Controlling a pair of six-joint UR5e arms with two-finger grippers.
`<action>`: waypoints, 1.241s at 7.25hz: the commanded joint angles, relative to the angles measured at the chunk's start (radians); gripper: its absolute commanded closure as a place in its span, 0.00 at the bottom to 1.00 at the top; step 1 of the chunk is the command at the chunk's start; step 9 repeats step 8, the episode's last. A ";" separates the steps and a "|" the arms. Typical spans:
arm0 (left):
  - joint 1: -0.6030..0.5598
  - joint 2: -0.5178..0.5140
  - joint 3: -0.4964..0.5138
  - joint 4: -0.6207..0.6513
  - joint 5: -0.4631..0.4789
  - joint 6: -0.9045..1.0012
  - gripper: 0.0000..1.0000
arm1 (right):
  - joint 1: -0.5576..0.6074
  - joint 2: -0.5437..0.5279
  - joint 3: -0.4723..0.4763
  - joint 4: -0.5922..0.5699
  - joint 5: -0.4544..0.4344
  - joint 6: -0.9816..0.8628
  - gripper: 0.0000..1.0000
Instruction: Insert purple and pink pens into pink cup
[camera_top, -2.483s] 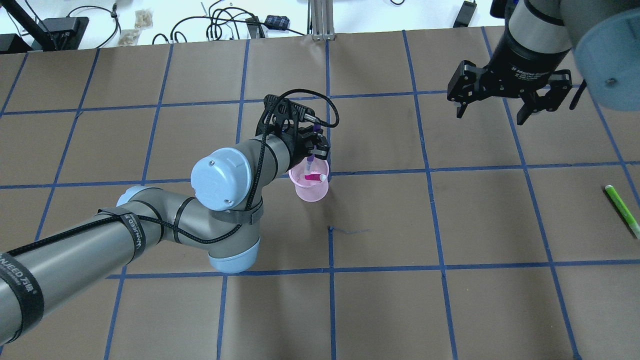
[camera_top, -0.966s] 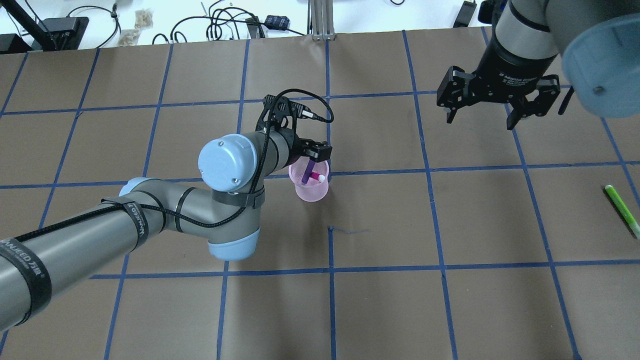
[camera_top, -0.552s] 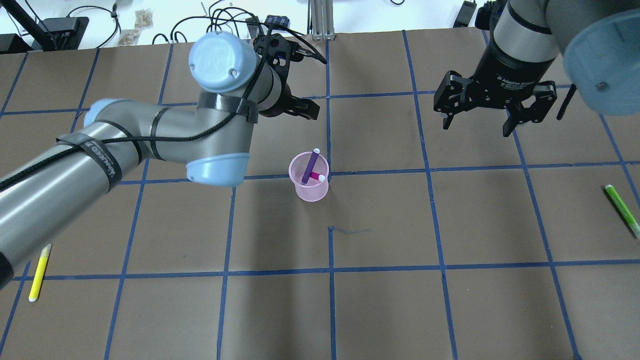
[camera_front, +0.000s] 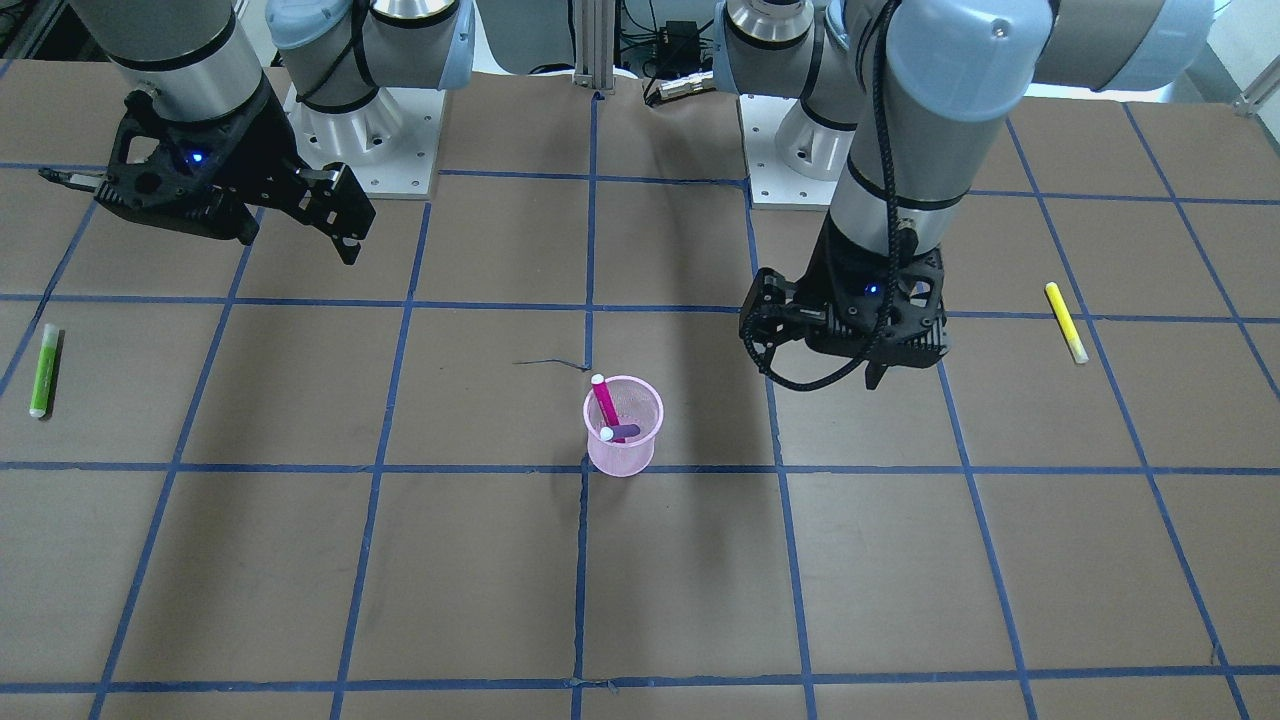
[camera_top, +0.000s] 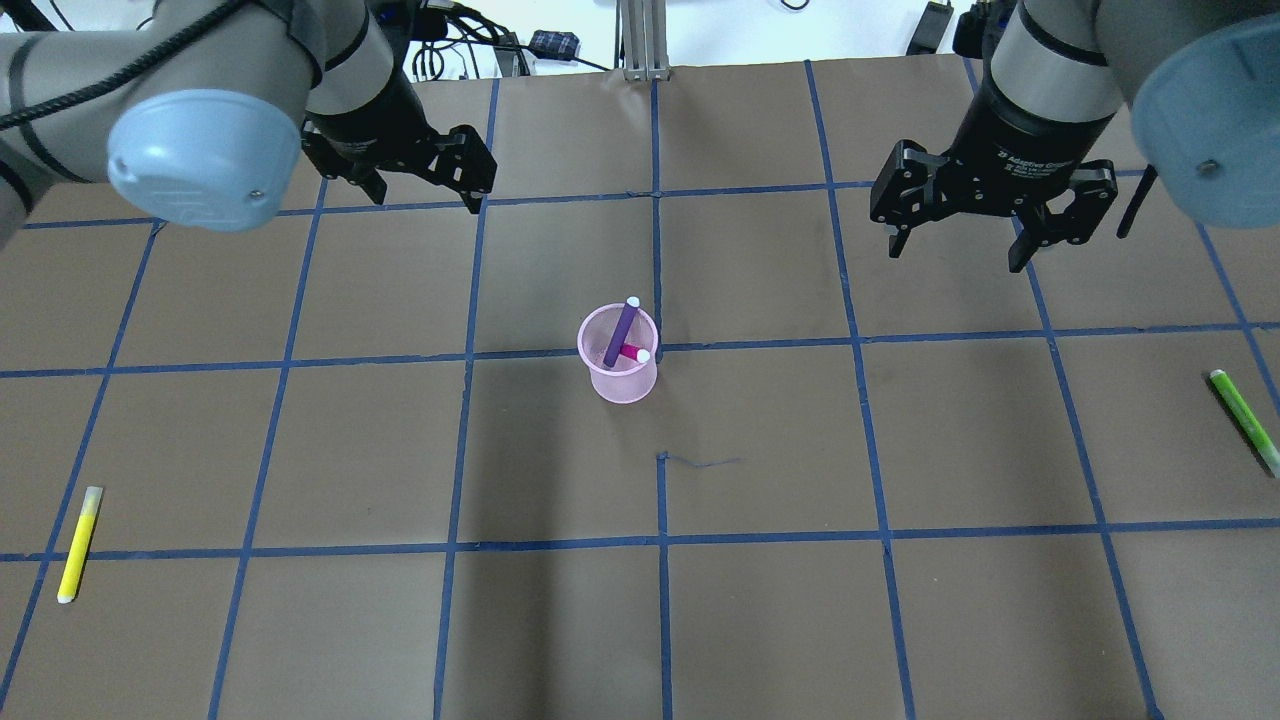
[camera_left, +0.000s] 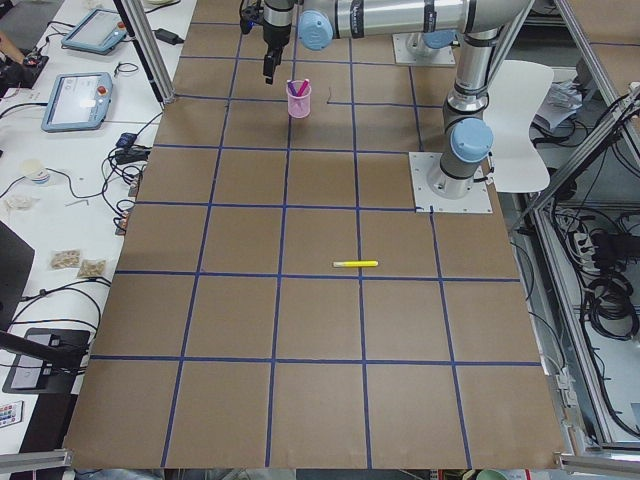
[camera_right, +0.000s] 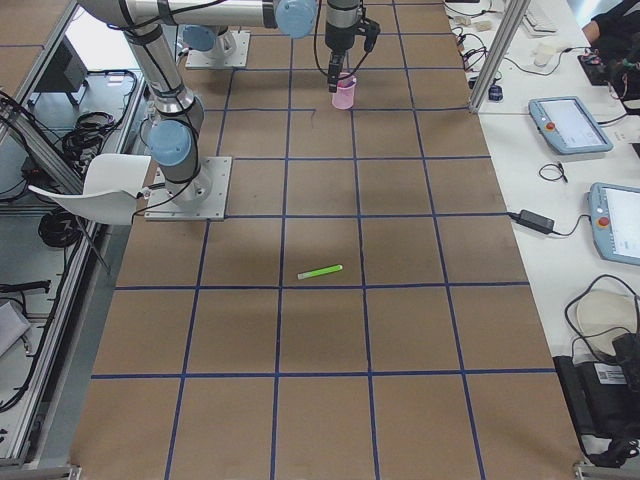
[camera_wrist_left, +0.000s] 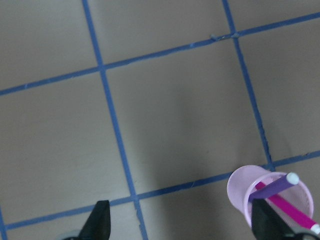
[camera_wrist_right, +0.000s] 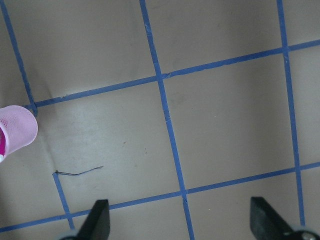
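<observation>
The pink cup (camera_top: 622, 380) stands upright near the table's middle, also in the front view (camera_front: 622, 452). The purple pen (camera_top: 622, 335) and the pink pen (camera_top: 632, 352) both lean inside it. My left gripper (camera_top: 428, 188) is open and empty, raised above the table to the far left of the cup. Its wrist view shows the cup (camera_wrist_left: 239, 192) with both pens at the lower right. My right gripper (camera_top: 953, 255) is open and empty, raised at the far right. Its wrist view shows the cup's edge (camera_wrist_right: 17, 127) at the left.
A yellow highlighter (camera_top: 78, 540) lies at the near left of the table. A green highlighter (camera_top: 1243, 418) lies near the right edge. Brown paper with a blue tape grid covers the table. Cables and boxes lie beyond the far edge.
My left gripper let go of the purple pen in the cup, then rose and drew back to the far left. The purple pen now leans in the cup. My right gripper shifted slightly left.
</observation>
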 joint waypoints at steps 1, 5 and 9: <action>0.007 0.058 0.034 -0.138 0.004 0.000 0.00 | 0.001 0.000 0.001 -0.003 0.001 -0.001 0.00; 0.026 0.072 0.042 -0.148 0.004 0.013 0.00 | -0.001 -0.002 0.004 -0.010 0.000 0.003 0.00; 0.010 0.071 0.050 -0.148 0.004 0.000 0.00 | -0.001 -0.002 0.007 -0.012 -0.002 0.003 0.00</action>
